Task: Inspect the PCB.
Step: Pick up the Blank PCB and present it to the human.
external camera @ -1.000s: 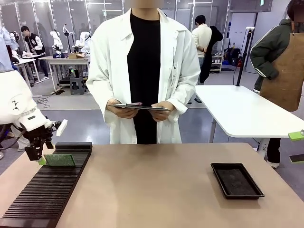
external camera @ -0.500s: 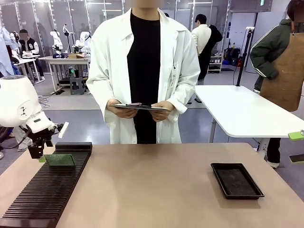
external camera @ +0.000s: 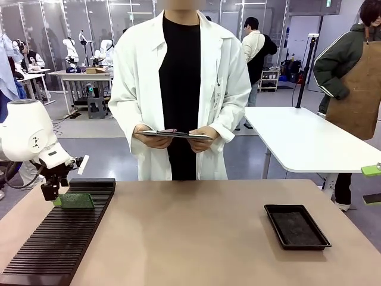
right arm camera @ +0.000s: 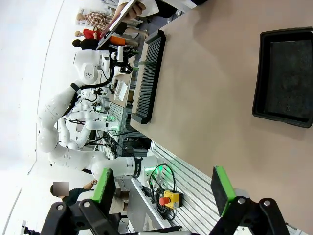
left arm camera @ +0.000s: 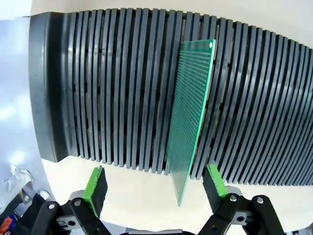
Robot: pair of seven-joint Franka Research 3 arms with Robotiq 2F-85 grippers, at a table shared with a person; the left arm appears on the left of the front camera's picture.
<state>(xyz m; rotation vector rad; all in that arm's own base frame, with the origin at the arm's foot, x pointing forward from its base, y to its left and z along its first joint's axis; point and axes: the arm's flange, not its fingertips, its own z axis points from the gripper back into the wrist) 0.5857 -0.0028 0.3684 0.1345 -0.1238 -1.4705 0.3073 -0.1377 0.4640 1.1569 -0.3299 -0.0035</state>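
Left hand (left arm camera: 155, 169) wide open; PCB (left arm camera: 190, 112) on edge in slotted rack (left arm camera: 98, 83), between fingers (left arm camera: 96, 185).

There is one PCB (external camera: 74, 201), one slotted rack (external camera: 59, 244), one black tray (external camera: 296, 226) and one clipboard (external camera: 175, 134). There are two grippers: the left gripper (left arm camera: 154, 174) and the right gripper (right arm camera: 162, 180). One person (external camera: 178, 77) stands at the table (external camera: 190, 250).

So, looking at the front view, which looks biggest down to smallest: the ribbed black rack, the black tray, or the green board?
1. Ribbed black rack, largest.
2. Black tray.
3. Green board, smallest, set in the rack's far end.
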